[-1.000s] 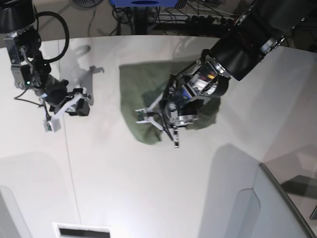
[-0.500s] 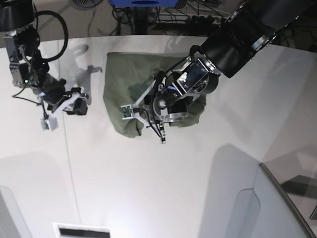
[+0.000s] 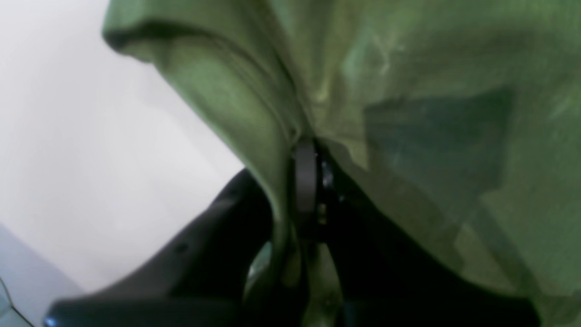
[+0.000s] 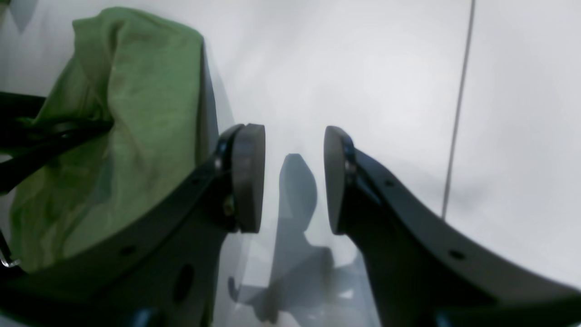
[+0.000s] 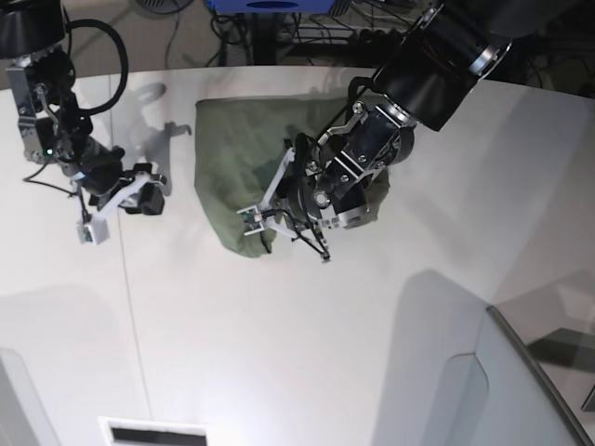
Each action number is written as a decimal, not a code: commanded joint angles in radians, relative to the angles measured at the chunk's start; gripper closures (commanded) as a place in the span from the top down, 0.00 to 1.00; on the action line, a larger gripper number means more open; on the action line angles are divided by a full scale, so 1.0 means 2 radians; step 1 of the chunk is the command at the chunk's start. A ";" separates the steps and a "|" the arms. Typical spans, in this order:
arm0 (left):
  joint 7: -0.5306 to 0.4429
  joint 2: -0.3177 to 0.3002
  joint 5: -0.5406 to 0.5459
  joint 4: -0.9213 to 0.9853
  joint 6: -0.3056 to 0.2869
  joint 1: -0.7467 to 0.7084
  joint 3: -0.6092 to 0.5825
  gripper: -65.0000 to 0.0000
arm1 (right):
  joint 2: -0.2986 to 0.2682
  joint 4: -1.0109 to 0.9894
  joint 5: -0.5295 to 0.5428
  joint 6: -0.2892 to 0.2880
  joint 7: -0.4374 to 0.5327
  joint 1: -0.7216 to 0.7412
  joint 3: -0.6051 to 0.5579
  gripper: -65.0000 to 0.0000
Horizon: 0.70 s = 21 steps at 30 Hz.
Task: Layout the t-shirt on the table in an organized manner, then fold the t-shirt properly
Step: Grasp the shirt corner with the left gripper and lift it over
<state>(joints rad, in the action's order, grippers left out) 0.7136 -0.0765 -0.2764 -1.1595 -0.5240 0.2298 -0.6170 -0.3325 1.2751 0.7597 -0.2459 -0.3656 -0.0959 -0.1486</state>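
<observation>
Olive-green soft cotton t-shirt (image 5: 228, 163) lies crumpled on the big smooth white table (image 5: 279, 344), toward its curved far edge. At the cloth's near edge the left gripper (image 5: 263, 223) is clenched on a bunched fold of it; the left wrist view shows fabric (image 3: 408, 113) pinched between the pads. Off to the side, the right gripper (image 4: 294, 179) hangs over bare tabletop, jaws apart, grasping nothing.

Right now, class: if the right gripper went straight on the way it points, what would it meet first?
Probably the bare white table. The right gripper stands open over it with nothing between the pads; the t-shirt lies off to one side. Depth is unclear.
</observation>
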 commanded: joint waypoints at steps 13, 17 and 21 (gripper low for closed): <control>0.033 0.003 -0.006 -0.007 -0.015 -0.001 0.005 0.00 | -0.005 0.010 0.007 -0.006 0.010 -0.001 0.003 0.32; 0.033 0.003 -0.006 -0.007 -0.016 0.010 0.005 0.00 | -0.005 0.010 0.007 -0.006 0.010 -0.002 0.001 0.32; 0.034 0.003 -0.006 -0.007 -0.016 0.015 0.005 0.00 | -0.005 0.010 0.007 -0.006 0.010 -0.002 0.001 0.32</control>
<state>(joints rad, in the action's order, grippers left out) 0.7528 -0.0692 -0.2794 -1.1698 -0.5507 0.2478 -0.6083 -0.3302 1.2751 0.7597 -0.2466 -0.3656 -0.1112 -0.1490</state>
